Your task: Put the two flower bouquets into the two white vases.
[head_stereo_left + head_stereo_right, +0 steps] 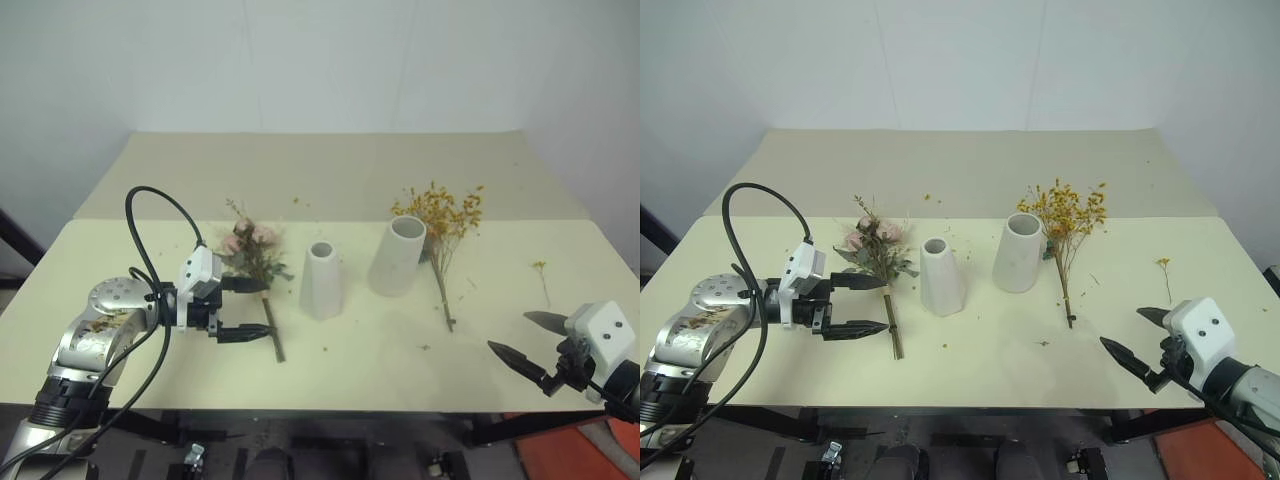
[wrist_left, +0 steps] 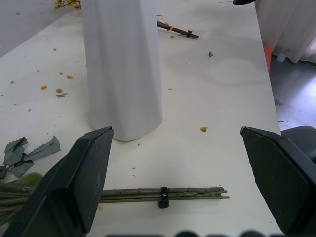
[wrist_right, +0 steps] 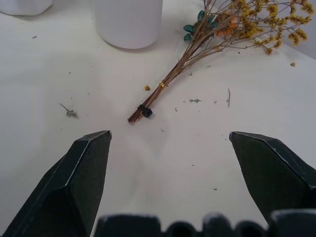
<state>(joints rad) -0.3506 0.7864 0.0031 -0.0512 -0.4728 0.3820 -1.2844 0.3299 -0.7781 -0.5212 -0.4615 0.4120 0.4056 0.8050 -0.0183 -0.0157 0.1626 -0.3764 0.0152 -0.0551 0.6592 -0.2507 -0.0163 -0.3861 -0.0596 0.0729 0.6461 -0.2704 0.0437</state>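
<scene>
Rose bouquet (image 1: 250, 250) lying at the slim vase's (image 1: 322, 280) nine o'clock on the counter (image 1: 400, 350), light and crushable, best gripped at its stiff banded stems by the wide-open left pincer (image 1: 243, 310); right pincer (image 1: 522, 338) equally wide, empty.

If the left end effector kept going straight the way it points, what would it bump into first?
Likely the pink rose bouquet's stems, lying across between the open left end effector and the slimmer white vase just beyond; depth is uncertain.

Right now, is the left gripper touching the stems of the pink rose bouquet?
Apart. In the left wrist view, the left gripper stands open, and the rose bouquet's stems lie on the table between the fingers, bare tabletop showing either side.
</scene>
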